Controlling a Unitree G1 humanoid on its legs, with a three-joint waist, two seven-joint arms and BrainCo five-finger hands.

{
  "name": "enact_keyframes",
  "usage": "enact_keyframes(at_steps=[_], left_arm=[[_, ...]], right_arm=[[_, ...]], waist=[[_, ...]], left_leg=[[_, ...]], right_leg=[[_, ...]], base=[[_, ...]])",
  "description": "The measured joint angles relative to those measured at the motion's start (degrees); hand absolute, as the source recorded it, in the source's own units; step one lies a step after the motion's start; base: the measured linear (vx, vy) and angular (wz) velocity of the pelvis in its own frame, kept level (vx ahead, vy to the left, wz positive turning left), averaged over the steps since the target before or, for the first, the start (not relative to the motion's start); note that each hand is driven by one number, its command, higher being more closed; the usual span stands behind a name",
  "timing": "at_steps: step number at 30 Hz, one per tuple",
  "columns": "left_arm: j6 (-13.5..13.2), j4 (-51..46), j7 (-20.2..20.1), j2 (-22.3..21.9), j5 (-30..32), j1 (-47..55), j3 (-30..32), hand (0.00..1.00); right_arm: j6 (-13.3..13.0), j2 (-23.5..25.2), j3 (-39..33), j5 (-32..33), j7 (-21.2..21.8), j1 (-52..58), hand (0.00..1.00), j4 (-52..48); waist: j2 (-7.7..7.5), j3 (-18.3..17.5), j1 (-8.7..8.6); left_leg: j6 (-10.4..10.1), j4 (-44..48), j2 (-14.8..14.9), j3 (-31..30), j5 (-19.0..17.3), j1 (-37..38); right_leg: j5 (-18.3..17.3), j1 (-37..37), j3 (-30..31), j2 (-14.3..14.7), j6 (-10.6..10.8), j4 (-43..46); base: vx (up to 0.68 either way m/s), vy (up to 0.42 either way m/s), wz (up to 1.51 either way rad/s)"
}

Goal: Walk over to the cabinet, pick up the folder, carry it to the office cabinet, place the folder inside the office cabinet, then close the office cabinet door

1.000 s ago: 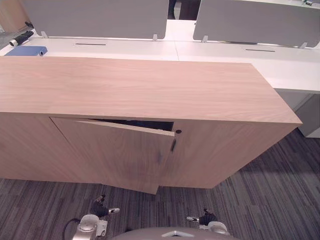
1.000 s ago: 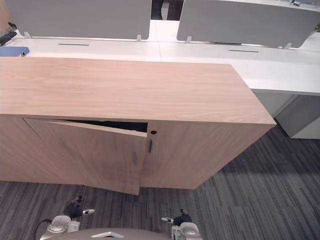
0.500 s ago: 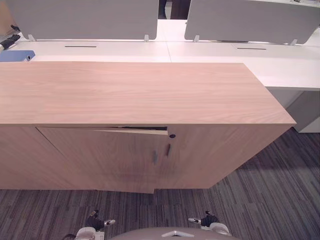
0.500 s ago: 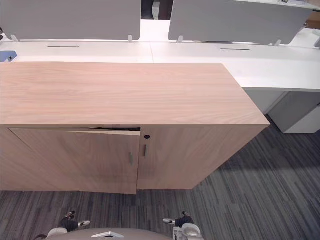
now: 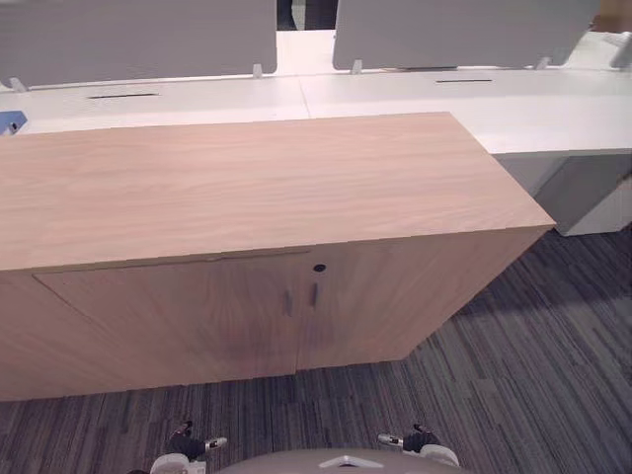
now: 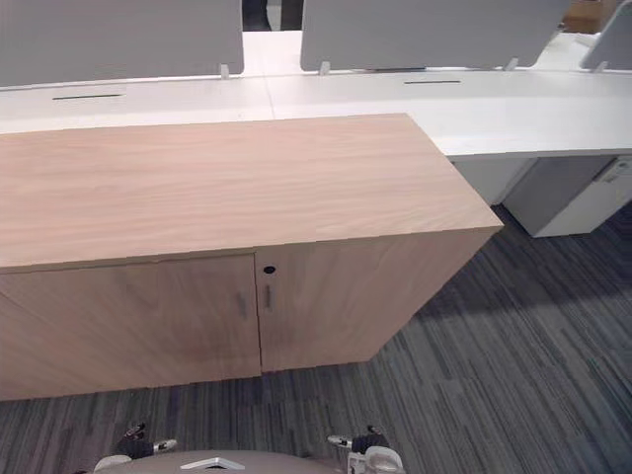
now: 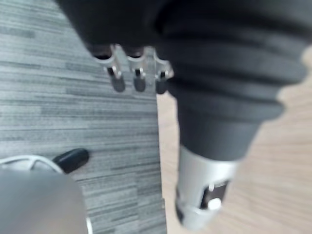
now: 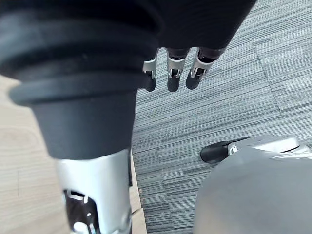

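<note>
The low wooden office cabinet [image 5: 237, 188] stands right in front of me. Its left door [image 5: 178, 316] lies flush with the right door [image 5: 375, 296], the two small handles [image 5: 287, 302] side by side under a dark keyhole [image 5: 319, 268]. What is inside is hidden behind the doors. My left hand [image 7: 139, 80] hangs low over the carpet beside the cabinet's wooden front [image 7: 273, 195], fingers straight and holding nothing. My right hand [image 8: 168, 78] hangs the same way, empty, with wood [image 8: 19, 185] close by.
Behind the cabinet run white desks [image 5: 395, 94] with grey divider screens [image 5: 444, 30]. A blue object [image 5: 10, 121] lies on the desk at far left. A white pedestal unit [image 5: 592, 197] stands at the right. Grey striped carpet [image 5: 533, 355] spreads to the right.
The left door, ajar a second ago, has swung in and now sits flush. The whole picture has shifted, so the camera has turned towards the right.
</note>
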Motion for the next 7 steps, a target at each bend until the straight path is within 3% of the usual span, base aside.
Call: enact_keyframes(at_steps=[7], left_arm=[[0.0,0.0,0.0,-0.7,0.0,-0.2,0.0,0.00]], right_arm=[[0.0,-0.8,0.0,0.0,0.0,0.0,0.00,0.0]], waist=[[1.25,0.7,0.45]], left_leg=[[-0.2,0.2,0.7,1.4,-0.1,0.8]], right_leg=[[1.3,0.0,0.3,0.8,-0.4,-0.5]], base=[[-0.06,-0.087,-0.17]])
